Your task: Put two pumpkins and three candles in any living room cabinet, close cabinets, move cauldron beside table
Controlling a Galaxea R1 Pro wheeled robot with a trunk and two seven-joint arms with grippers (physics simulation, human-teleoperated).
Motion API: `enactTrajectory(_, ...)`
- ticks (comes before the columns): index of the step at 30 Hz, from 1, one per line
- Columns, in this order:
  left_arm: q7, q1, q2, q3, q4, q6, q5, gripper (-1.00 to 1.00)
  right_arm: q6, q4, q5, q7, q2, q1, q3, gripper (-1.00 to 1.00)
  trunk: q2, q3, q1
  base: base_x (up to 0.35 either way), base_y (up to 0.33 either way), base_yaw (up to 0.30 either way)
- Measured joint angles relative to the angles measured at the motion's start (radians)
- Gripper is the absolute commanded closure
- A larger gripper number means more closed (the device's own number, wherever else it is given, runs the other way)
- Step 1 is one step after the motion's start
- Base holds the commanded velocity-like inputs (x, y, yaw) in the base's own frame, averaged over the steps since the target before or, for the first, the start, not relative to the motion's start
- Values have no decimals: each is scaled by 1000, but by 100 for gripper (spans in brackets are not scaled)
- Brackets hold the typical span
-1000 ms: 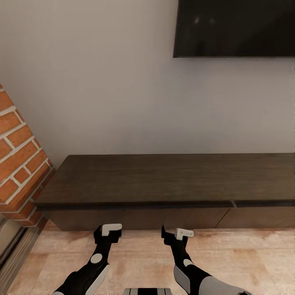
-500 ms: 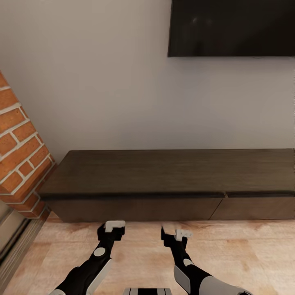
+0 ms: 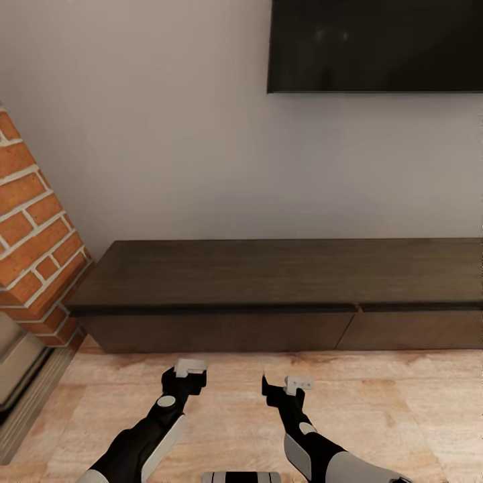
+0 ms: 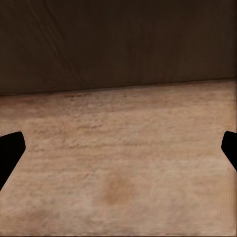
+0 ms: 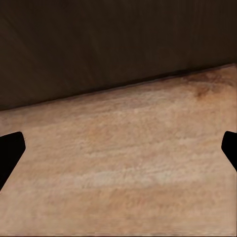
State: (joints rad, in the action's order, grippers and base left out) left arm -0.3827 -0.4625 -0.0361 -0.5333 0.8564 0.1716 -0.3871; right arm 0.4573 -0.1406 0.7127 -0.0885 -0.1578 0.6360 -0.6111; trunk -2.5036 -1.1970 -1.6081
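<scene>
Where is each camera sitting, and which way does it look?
Head view: up on the head, looking forward and down at the cabinet, wall and TV; both arms show, left gripper and right gripper.
Left wrist view: by the left gripper, facing the cabinet front and floor; dark fingertips at the edges.
Right wrist view: the same, fingertips wide apart.
Shared: cabinet and floor.
</scene>
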Motion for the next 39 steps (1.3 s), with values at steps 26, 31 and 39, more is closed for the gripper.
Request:
enactTrajectory(26,4,-2,4,28,86,323,45,-100,-121,-2,-3,15,0,0,0,-100,60,91,38,-4,0,0)
enactTrajectory(31,8,-4,5,52,88,328,38,-100,-133,-2,-3,15,0,0,0,-100,95,106,58,0,0,0)
enactTrajectory(39,16,1,5,112,92,441,33,-100,-129,-2,-3,15,0,0,0,-100,151,132,88,0,0,0)
